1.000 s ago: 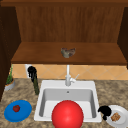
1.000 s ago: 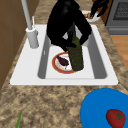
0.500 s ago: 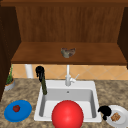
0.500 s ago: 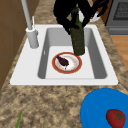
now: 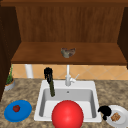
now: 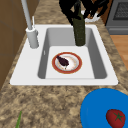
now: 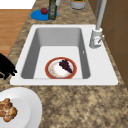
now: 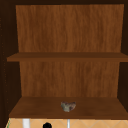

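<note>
My left hand [image 5: 48, 73] is shut on the neck of a dark green bottle [image 5: 52, 89], which hangs almost upright over the left part of the white sink [image 5: 40, 110]. In the left side view the same hand [image 6: 68, 9] grips the bottle [image 6: 79, 30] above the basin's far end. On the basin floor lies a red-rimmed plate [image 6: 75, 65] carrying a dark purple item [image 6: 62, 60]. My right hand [image 5: 105, 111] hovers at the sink's right front corner, fingers curled, beside a white plate [image 5: 122, 112] of brown food [image 5: 115, 116].
A blue plate [image 5: 23, 112] with a tomato [image 5: 16, 108] lies left of the sink. The faucet [image 5: 67, 77] stands at the back rim. A red round shape [image 5: 67, 115] sits at the sink's front. A potted plant [image 5: 9, 81] is far left. A small grey object [image 8: 68, 106] rests on the shelf.
My left hand has carried the bottle rightward, from above the counter's left side to over the sink's left part. The right hand has stayed put.
</note>
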Robot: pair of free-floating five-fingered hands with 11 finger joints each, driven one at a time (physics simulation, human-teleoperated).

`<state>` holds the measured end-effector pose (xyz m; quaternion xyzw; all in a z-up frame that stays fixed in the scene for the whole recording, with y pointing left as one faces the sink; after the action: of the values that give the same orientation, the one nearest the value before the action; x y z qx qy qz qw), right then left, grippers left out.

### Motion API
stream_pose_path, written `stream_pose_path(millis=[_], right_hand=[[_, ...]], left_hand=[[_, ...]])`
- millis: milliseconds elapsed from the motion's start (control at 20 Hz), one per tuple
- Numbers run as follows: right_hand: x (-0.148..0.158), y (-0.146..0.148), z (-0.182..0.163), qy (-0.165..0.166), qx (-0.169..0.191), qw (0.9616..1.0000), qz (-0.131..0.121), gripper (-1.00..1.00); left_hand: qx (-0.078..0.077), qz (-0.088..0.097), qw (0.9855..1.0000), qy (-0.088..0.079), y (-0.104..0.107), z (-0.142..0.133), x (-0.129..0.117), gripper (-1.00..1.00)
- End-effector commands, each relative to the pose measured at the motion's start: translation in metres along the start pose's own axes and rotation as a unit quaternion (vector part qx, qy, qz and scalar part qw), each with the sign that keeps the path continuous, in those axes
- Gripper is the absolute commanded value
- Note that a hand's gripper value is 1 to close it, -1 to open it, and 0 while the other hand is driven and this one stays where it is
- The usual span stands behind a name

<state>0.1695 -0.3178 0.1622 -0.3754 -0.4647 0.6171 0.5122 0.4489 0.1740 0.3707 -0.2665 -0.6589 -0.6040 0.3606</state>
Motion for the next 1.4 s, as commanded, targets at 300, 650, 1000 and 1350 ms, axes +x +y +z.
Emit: stream_pose_path(millis=[300, 650, 1000, 1350], right_hand=[[0.000, 0.000, 0.000, 0.000, 0.000, 1.0000, 0.000, 0.00], [0.000, 0.000, 0.000, 0.000, 0.000, 1.0000, 0.000, 0.00], [0.000, 0.000, 0.000, 0.000, 0.000, 1.0000, 0.000, 0.00], [0.000, 0.000, 0.000, 0.000, 0.000, 1.0000, 0.000, 0.00]], left_hand=[[-0.002, -0.010, 0.9997, 0.022, -0.053, -0.070, -0.018, 1.00], [-0.006, -0.024, 0.9993, 0.029, -0.096, -0.113, -0.064, 1.00], [-0.022, -0.048, 0.9976, 0.044, -0.120, -0.146, -0.094, 1.00], [-0.035, -0.041, 0.9955, 0.078, -0.158, -0.179, -0.125, 1.00]])
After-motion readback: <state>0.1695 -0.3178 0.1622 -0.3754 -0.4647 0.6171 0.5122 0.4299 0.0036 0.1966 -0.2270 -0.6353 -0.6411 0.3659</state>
